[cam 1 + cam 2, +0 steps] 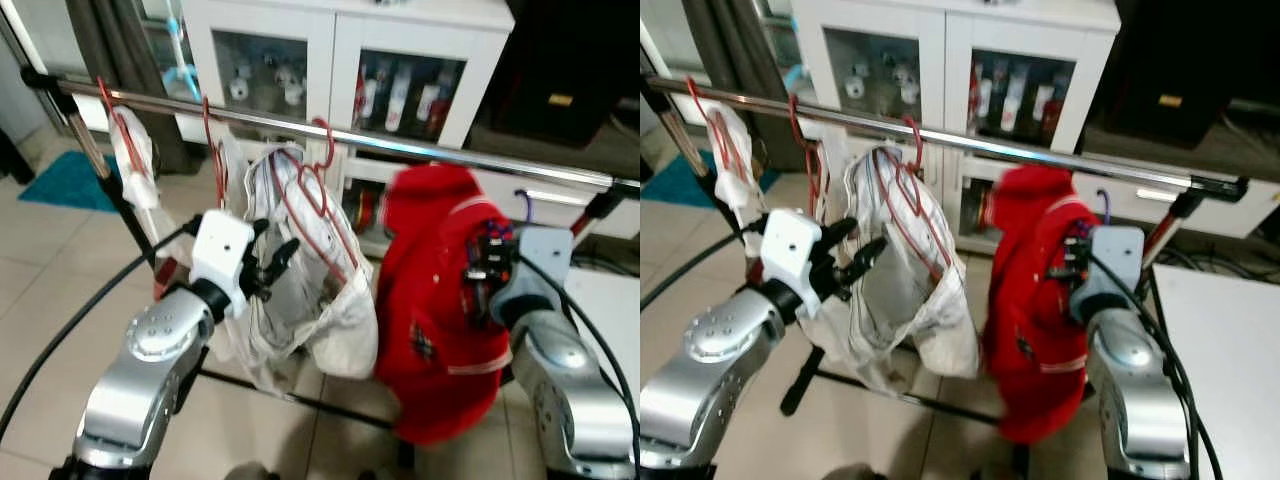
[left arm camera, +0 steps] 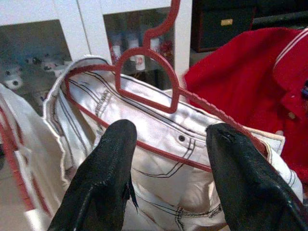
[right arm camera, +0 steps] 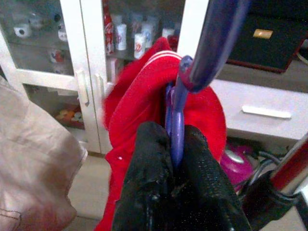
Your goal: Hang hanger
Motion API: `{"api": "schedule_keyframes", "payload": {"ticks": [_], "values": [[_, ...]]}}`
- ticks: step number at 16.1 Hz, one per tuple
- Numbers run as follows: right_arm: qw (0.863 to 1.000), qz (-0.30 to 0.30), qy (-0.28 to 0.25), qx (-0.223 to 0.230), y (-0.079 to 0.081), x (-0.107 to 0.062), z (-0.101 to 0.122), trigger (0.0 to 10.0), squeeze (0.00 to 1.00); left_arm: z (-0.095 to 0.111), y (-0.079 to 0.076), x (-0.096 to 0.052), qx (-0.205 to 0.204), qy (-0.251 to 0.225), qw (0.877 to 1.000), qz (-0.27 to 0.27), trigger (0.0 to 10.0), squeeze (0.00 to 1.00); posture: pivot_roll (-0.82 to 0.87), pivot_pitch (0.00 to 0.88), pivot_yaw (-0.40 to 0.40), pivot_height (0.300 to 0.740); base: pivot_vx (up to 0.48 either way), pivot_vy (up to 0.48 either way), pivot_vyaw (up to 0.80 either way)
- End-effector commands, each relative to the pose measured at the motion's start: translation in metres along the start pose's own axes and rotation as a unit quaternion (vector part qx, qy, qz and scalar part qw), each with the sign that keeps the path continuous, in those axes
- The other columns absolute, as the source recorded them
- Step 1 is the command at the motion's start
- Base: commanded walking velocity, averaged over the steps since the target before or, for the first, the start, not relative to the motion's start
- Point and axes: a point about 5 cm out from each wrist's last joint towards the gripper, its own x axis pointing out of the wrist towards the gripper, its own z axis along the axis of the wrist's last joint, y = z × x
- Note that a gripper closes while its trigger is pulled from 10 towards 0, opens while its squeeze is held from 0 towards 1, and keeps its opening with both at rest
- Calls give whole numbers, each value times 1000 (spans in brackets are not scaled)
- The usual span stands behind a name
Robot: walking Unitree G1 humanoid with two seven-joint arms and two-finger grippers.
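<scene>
in the left eye view, white garments on red hangers (image 1: 318, 195) are already hanging from the rail (image 1: 420, 145), while the red shirt (image 1: 435, 300) is hanging below it, its purple hanger (image 1: 524, 205) seemingly not yet hooked on, so the hanging is left to do. in the left wrist view, the left gripper (image 2: 168, 163) is gaping, empty, just before a white garment (image 2: 154, 159). in the right wrist view, the right gripper (image 3: 175, 159) is clenching the purple hanger's neck, the shirt draping just beyond.

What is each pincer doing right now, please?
Left pincer: open, empty, in front of the white garment.
Right pincer: closed on the purple hanger carrying the red shirt.
</scene>
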Motion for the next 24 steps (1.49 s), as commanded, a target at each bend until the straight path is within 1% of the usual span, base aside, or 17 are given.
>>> {"api": "schedule_keyframes", "payload": {"ticks": [1,4,5,6,8,9,10,12,14,15,18,20,21,22,23,24], "values": [[999,3,-34,6,0,1,14,10000,0,4,2,0,6,-9,1000,-2,10000,0,58,48,-31,740,0,0,0],[999,8,-42,7,0,7,22,10000,0,9,-4,3,5,-17,999,-39,10000,0,55,58,-37,740,0,0,0],[999,6,-47,10,-1,12,26,10000,0,11,-8,3,1,-17,997,-69,10000,0,56,57,-34,740,0,0,0],[999,5,-52,11,-1,15,29,10000,0,12,-9,3,6,-16,996,-84,10000,0,57,57,-29,740,0,0,0],[998,-3,-65,13,-1,24,39,10000,0,18,-13,4,13,-20,992,-126,10000,0,63,51,-25,740,0,0,0],[998,-5,-66,14,-1,26,40,10000,0,19,-14,4,13,-22,991,-134,10000,0,63,51,-25,740,0,0,0],[998,-9,-64,17,-3,31,42,10000,0,22,-18,3,12,-25,986,-162,10000,0,65,46,-27,740,0,0,0],[1000,-6,-30,2,-4,41,37,10000,0,25,-24,1,13,-26,978,-206,10000,0,63,41,-29,740,0,0,0],[999,7,28,-25,-3,51,26,10000,0,27,-28,0,14,-30,972,-232,10000,0,62,41,-29,740,0,0,0],[999,0,45,-31,-6,56,22,10000,0,28,-31,-1,13,-31,968,-248,10000,0,62,41,-29,740,0,0,0],[997,-15,73,-27,-17,67,18,10000,0,27,-33,-4,7,-25,964,-266,10000,0,62,41,-29,740,0,0,0],[995,-14,97,-32,-21,66,12,10000,0,27,-33,-5,8,-24,963,-269,10000,0,61,43,-34,740,0,0,0],[995,-19,100,-20,-22,60,8,10000,459,27,-33,-6,2,-25,962,-273,10000,0,60,42,-38,740,0,0,0],[995,-22,92,-9,-23,55,8,10000,1000,27,-33,-7,-2,-24,961,-275,10000,0,60,42,-36,740,0,0,0],[998,-16,67,10,-21,46,12,10000,1000,26,-34,-9,-8,-24,960,-278,10000,0,57,40,-29,740,0,0,0],[999,-5,37,13,-19,34,22,10000,1000,26,-31,-9,-9,-24,962,-273,10000,0,55,41,-22,740,0,0,0]]}}
